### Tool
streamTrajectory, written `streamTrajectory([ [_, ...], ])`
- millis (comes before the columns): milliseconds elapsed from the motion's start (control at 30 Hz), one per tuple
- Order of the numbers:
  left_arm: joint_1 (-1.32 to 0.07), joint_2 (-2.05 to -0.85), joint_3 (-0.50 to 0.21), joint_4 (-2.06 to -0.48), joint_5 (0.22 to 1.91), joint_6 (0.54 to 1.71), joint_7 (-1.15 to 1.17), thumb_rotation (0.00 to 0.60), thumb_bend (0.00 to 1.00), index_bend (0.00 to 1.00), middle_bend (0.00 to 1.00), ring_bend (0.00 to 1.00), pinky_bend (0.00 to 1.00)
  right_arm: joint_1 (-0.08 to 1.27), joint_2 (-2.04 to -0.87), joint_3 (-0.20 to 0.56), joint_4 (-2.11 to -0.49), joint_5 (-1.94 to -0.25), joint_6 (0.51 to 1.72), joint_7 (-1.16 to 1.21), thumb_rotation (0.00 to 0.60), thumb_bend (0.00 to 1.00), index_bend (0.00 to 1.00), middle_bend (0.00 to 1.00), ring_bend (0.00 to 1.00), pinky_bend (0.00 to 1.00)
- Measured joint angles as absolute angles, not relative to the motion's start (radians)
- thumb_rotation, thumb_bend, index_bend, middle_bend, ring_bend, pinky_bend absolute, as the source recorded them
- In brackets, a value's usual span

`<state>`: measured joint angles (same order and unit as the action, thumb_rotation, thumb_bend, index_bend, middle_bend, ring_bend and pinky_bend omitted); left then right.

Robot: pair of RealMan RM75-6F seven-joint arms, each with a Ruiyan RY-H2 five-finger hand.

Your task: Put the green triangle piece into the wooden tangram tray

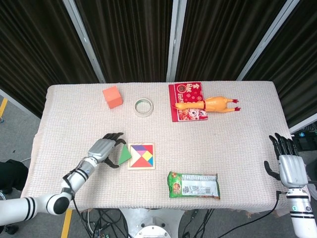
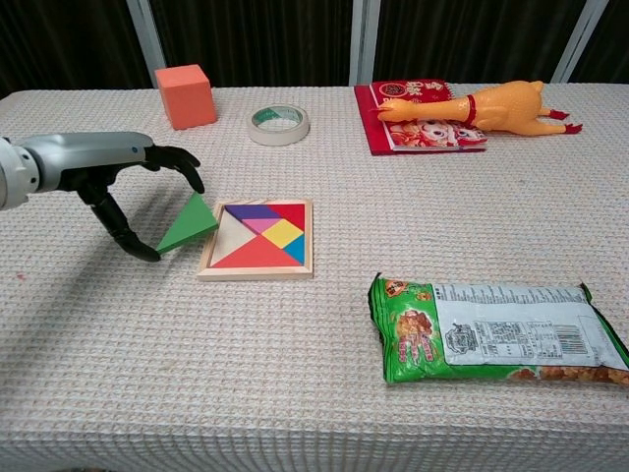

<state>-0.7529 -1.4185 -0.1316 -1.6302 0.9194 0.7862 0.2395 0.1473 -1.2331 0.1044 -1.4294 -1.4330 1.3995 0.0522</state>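
From the head view, the left hand (image 1: 105,148) pinches the green triangle piece (image 1: 124,155) between thumb and fingers, just at the 9 o'clock side of the wooden tangram tray (image 1: 141,156). The right hand (image 1: 288,166) is at the counter's (image 1: 237,134) 3 o'clock edge, fingers spread, holding nothing.

From the chest view, the left hand (image 2: 118,177) holds the green triangle piece (image 2: 189,223) tilted, its corner almost touching the wooden tangram tray (image 2: 257,239). A snack bag (image 2: 496,329) lies toward 4 o'clock.

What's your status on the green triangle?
Left hand pinches green triangle beside tangram tray, not in. Right hand open at table edge. Nothing in the way.
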Motion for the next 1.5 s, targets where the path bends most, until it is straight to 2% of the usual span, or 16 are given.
streamTrajectory([
  [233, -0.813, -1.447, -0.137, -1.625, 0.763, 0.789, 0.321, 0.6, 0.0, 0.36, 0.03, 0.0, 0.02, 0.147, -1.229, 0.106, -1.434, -1.435, 1.404, 0.057, 0.6, 0.31, 0.0, 0.0, 0.0, 0.0],
  [500, -0.847, -1.47, -0.137, -1.715, 0.64, 0.949, 0.45, 0.6, 0.0, 0.38, 0.06, 0.0, 0.02, 0.15, -1.228, 0.105, -1.438, -1.44, 1.403, 0.061, 0.6, 0.31, 0.0, 0.0, 0.0, 0.0],
  [633, -0.868, -1.485, -0.136, -1.748, 0.577, 0.984, 0.502, 0.6, 0.0, 0.38, 0.06, 0.0, 0.02, 0.149, -1.228, 0.104, -1.437, -1.441, 1.403, 0.066, 0.6, 0.31, 0.0, 0.0, 0.0, 0.0],
  [800, -0.886, -1.492, -0.136, -1.767, 0.528, 0.993, 0.525, 0.6, 0.04, 0.39, 0.06, 0.0, 0.01, 0.147, -1.227, 0.103, -1.435, -1.44, 1.405, 0.073, 0.6, 0.32, 0.0, 0.0, 0.0, 0.0],
  [1500, -0.929, -1.535, -0.135, -1.786, 0.425, 1.112, 0.636, 0.6, 0.06, 0.41, 0.07, 0.0, 0.0, 0.144, -1.234, 0.099, -1.413, -1.439, 1.402, 0.093, 0.6, 0.32, 0.0, 0.0, 0.0, 0.0],
])
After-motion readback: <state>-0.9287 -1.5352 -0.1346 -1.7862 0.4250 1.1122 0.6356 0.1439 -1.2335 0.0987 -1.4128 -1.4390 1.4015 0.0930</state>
